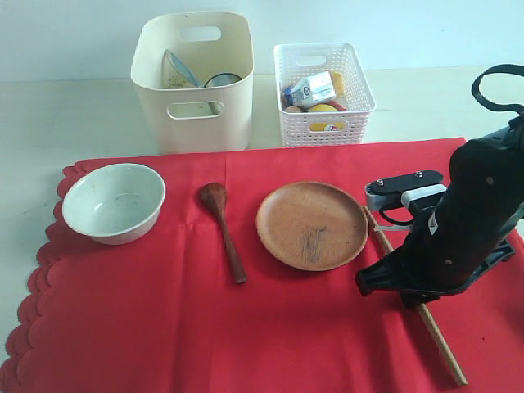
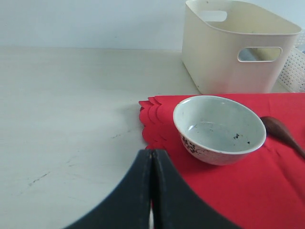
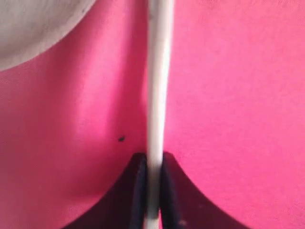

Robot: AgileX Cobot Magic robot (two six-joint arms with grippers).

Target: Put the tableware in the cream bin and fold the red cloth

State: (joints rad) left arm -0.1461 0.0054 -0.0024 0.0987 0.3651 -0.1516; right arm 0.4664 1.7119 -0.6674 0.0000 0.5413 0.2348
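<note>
The red cloth (image 1: 164,327) lies flat with tableware on it: a pale bowl (image 1: 113,202) at the left, a dark wooden spoon (image 1: 223,225) and a round brown plate (image 1: 311,225). Right of the plate lies a single wooden chopstick (image 1: 438,336). My right gripper (image 1: 405,296) is down on the cloth, shut on the chopstick (image 3: 157,71), which runs between its fingers (image 3: 138,191). The cream bin (image 1: 196,106) stands behind the cloth with a steel cup (image 1: 223,79) inside. My left gripper (image 2: 152,153) is shut and empty, hovering near the bowl (image 2: 219,129) at the cloth's scalloped corner (image 2: 152,119); it is out of the exterior view.
A white lattice basket (image 1: 323,90) with food items stands right of the cream bin. The bare pale tabletop (image 2: 71,105) stretches left of the cloth. The right arm's black body (image 1: 475,213) hangs over the cloth's right side.
</note>
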